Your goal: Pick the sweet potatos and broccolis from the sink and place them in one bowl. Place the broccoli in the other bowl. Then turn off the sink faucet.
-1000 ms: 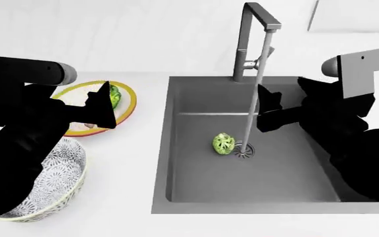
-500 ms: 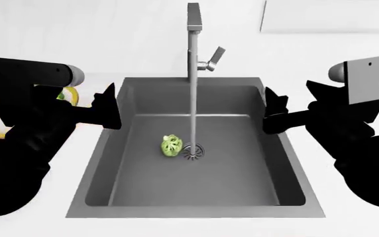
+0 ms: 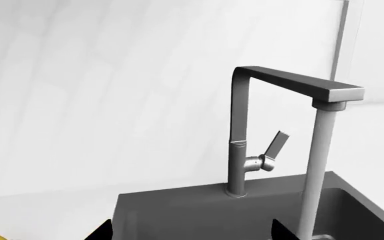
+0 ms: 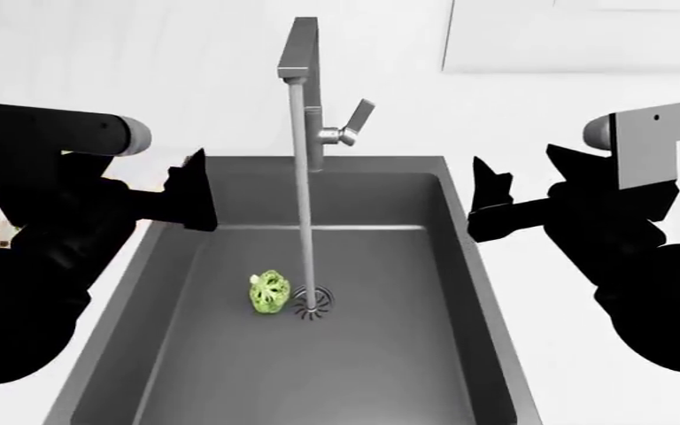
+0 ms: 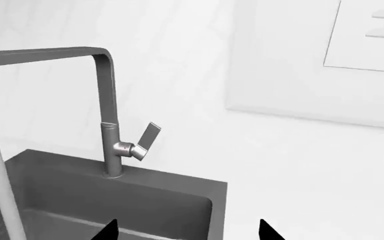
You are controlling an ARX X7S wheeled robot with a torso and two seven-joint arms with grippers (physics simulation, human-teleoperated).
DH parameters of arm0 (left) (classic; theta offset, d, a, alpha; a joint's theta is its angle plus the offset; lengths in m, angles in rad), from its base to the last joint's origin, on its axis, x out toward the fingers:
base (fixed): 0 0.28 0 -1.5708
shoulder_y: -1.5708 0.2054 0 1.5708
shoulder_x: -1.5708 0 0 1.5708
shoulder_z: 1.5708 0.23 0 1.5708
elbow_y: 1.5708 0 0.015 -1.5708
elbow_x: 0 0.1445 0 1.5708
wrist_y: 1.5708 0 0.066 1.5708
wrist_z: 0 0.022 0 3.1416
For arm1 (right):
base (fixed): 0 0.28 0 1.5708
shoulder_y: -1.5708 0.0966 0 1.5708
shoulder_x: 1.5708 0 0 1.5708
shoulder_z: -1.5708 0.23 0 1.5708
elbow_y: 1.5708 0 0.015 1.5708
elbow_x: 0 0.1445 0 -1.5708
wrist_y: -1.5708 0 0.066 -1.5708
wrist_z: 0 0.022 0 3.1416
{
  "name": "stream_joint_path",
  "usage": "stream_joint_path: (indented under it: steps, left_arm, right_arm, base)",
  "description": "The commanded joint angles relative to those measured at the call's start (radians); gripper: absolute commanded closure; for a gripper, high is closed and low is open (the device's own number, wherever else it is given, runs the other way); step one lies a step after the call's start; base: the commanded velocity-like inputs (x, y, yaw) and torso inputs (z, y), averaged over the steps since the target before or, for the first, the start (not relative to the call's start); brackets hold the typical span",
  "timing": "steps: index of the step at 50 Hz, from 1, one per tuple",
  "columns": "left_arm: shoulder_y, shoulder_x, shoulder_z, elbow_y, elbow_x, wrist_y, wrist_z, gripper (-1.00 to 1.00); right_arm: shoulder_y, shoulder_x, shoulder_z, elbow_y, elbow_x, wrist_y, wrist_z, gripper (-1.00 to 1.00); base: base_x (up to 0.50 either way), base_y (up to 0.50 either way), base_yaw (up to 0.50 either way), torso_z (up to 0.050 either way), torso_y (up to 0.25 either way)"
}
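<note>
Broccoli [image 4: 269, 291] sits beside drain under running stream; wet, round, likely slips or rolls. Left gripper [image 4: 194, 190] and right gripper [image 4: 490, 199] spread, empty, above sink [image 4: 459, 266].

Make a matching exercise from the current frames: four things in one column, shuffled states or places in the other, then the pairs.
Things
1. broccoli
2. faucet handle
3. water stream
4. left gripper

States or places
A. running from the spout down to the drain
B. tilted up, on the side of the faucet post
C. on the sink floor, beside the drain
D. above the sink's left rim, holding nothing

Pairs: 1-C, 2-B, 3-A, 4-D
</note>
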Motion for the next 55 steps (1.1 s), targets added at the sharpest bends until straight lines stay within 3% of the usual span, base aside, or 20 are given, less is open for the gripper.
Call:
stream_joint_path:
  steps: [1,27,41,43,55]
  left_arm:
    - [0.001,0.013,0.015,-0.023,0.022,0.017,0.036,-1.0]
    - [0.005,0.019,0.029,-0.04,0.033,0.008,0.042,-1.0]
    - [-0.126,0.121,0.144,-0.175,-0.054,-0.183,0.058,-1.0]
    - [-0.116,0.131,0.134,-0.19,-0.075,-0.178,0.019,-1.0]
    - [-0.04,0.186,0.216,-0.249,0.007,-0.162,0.068,-1.0]
  right_arm:
    - [-0.003,-0.005,-0.005,0.005,-0.018,-0.009,-0.019,-1.0]
    - [-0.004,0.001,-0.002,0.007,0.017,0.017,0.01,-1.0]
    - [-0.007,0.005,0.003,0.007,0.028,0.016,0.014,-1.0]
    - [-0.015,0.007,0.001,0.009,0.023,0.011,0.01,-1.0]
    - [-0.003,0.004,0.005,0.002,0.047,0.016,0.014,-1.0]
  base:
    - [0.36,-0.03,0.0,0.0,0.0]
    - [0.27,0.0,0.0,0.0,0.001]
    - [0.0,0.0,0.0,0.0,0.0]
    - [0.0,0.0,0.0,0.0,0.0]
    - [0.0,0.0,0.0,0.0,0.0]
